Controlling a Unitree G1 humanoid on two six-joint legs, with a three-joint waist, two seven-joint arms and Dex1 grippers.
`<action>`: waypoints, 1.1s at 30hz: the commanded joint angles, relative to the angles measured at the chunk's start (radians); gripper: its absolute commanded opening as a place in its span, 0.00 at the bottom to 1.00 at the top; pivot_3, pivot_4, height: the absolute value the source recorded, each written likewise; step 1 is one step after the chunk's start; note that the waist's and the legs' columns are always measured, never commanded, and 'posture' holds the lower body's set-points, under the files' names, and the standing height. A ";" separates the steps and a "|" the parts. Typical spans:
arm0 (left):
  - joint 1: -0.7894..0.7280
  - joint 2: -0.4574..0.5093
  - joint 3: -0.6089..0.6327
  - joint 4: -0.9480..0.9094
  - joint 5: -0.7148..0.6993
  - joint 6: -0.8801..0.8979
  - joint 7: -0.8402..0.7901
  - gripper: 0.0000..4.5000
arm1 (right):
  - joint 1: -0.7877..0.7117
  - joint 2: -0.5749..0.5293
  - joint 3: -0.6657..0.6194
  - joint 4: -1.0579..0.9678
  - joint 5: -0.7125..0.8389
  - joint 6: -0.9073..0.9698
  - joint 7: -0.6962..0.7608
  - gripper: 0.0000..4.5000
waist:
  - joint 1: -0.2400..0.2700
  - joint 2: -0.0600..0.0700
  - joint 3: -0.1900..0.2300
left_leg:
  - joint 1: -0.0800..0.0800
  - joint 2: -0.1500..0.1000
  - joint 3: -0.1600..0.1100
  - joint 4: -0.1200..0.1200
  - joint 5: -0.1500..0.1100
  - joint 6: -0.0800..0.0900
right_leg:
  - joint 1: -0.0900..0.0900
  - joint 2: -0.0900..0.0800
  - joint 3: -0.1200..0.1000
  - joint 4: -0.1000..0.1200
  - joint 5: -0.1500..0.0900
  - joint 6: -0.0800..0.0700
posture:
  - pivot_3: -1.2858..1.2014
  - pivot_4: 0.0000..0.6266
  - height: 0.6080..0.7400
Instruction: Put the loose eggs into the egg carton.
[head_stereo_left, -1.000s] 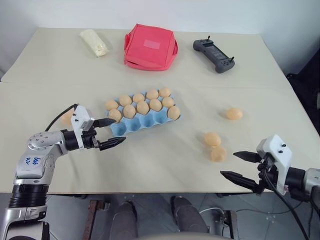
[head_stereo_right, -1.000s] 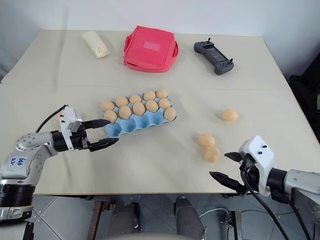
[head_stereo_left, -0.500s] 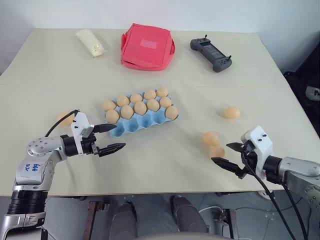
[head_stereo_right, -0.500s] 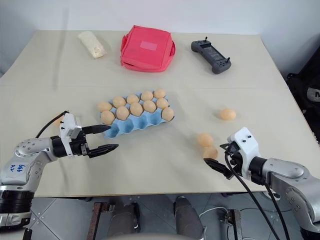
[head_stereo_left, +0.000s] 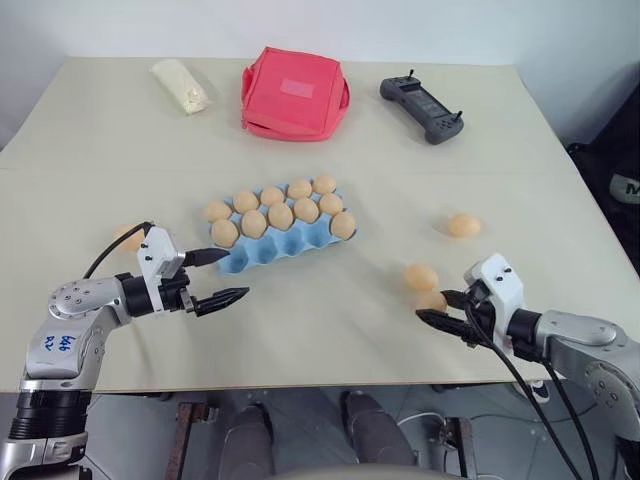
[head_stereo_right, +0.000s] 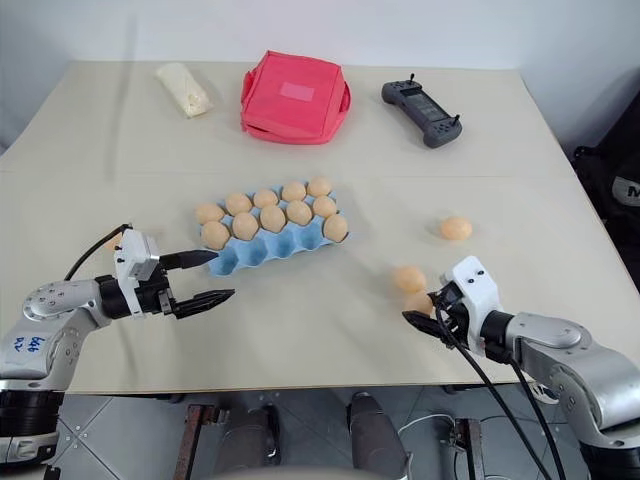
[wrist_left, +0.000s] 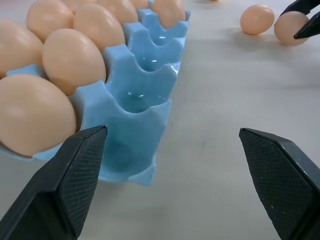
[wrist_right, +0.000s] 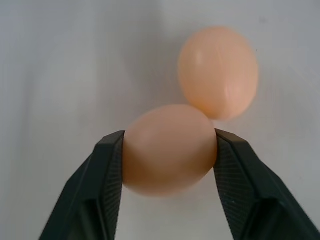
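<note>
From the head cameras the job looks more than half done: the light blue egg carton sits near the middle of the table, its far row full of pale tan eggs and its near row filled only at the right end, with about four cups left of that egg open. Loose eggs remain: one near the table's left edge, partly behind the left arm's cable, one well toward the right edge, and a touching pair near the front edge on the right. The right gripper has its black fingers closed around the nearer egg of that pair, beside its neighbour. The left gripper hovers with jaws spread wide and empty just off the carton's front-left corner. Along the far edge lie a red fabric pouch, a pale wrapped roll and a dark handheld controller. The left wrist view shows the carton as glossy moulded plastic with scalloped cup walls, the eggs smooth and matte, and textured finger pads. The right wrist view shows the pinched egg squeezed at its sides between both pads, resting on the table and touching the second egg; judging from this, lifting and carrying it to an open cup is what comes next
</note>
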 joint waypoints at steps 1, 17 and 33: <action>0.009 0.010 0.026 -0.042 -0.017 -0.007 0.003 1.00 | 0.003 -0.035 -0.058 -0.052 0.021 0.005 0.018 0.46 | 0.000 0.000 0.000 | 0.000 0.000 0.000 0.000 0.000 0.000 | 0.000 0.000 0.000 0.000 0.000 0.000 | 0.52 0.24 1.00; 0.034 -0.005 0.048 -0.075 -0.021 -0.023 0.031 1.00 | -0.455 -0.079 0.144 0.105 -0.019 -0.032 0.095 0.45 | -0.016 0.000 0.000 | 0.000 0.000 0.000 0.000 0.001 0.001 | 0.000 0.000 0.000 -0.002 0.000 -0.002 | 0.52 0.24 1.00; 0.158 -0.029 0.146 -0.187 -0.044 -0.035 0.127 1.00 | -0.787 0.452 0.370 0.575 -0.289 -0.288 0.018 0.45 | -0.029 0.001 0.001 | -0.002 0.001 0.001 -0.007 -0.001 0.000 | -0.006 0.001 -0.002 0.002 0.003 0.010 | 0.52 0.24 1.00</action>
